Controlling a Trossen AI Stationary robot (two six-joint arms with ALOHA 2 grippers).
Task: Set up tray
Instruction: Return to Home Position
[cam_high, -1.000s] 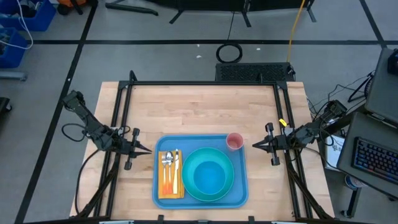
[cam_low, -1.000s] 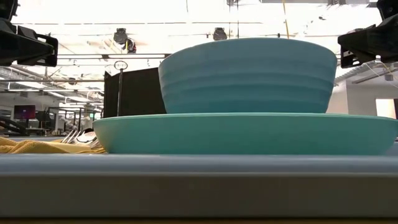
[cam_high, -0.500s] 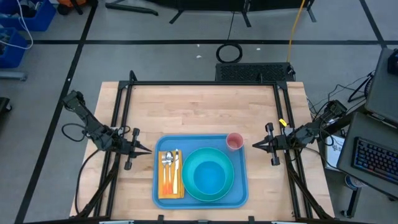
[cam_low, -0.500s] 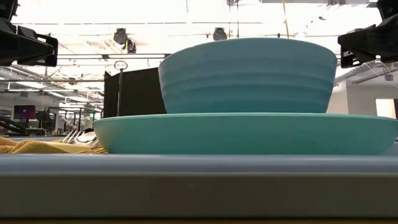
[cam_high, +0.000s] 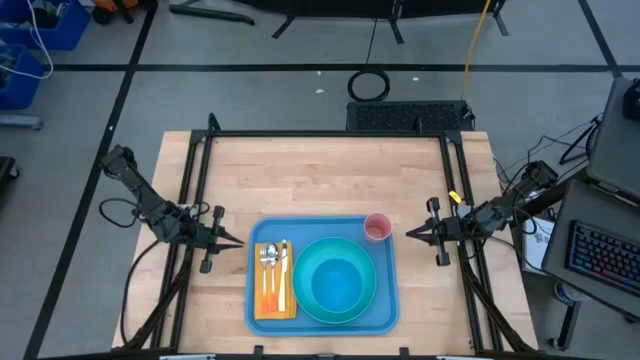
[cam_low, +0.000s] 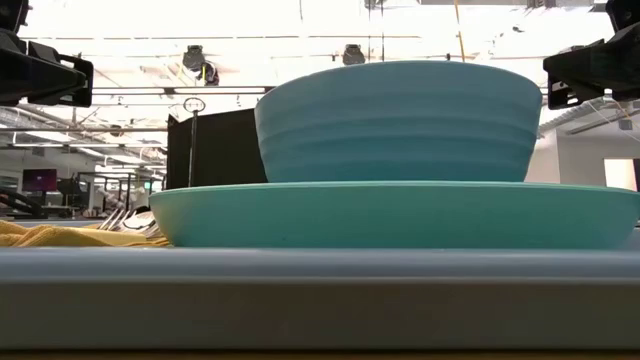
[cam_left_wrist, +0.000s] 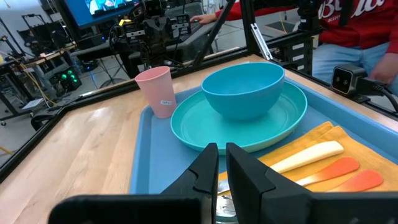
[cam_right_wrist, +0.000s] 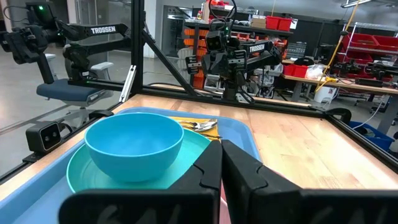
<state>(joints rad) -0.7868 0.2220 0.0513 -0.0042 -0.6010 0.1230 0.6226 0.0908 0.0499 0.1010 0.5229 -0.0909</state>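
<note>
Tray long axis left-right — left gripper, right gripper flanking, both pinched together.

Light comes from ceiling fixtures above both pincers, and the scene is bright and even.

From overhead, my left pincer and my right pincer throw only faint, short shadows on the table beneath them.

At table height, the ceiling beyond the bowl is washed out to white. Both pincers read as black silhouettes against it. The tray wall nearest the lens lies in grey shade.

Ahead of my left pincer, the bowl and the plate carry a soft sheen with no hard glare. Ahead of my right pincer, the bowl drops a soft shadow onto the plate under it.
</note>
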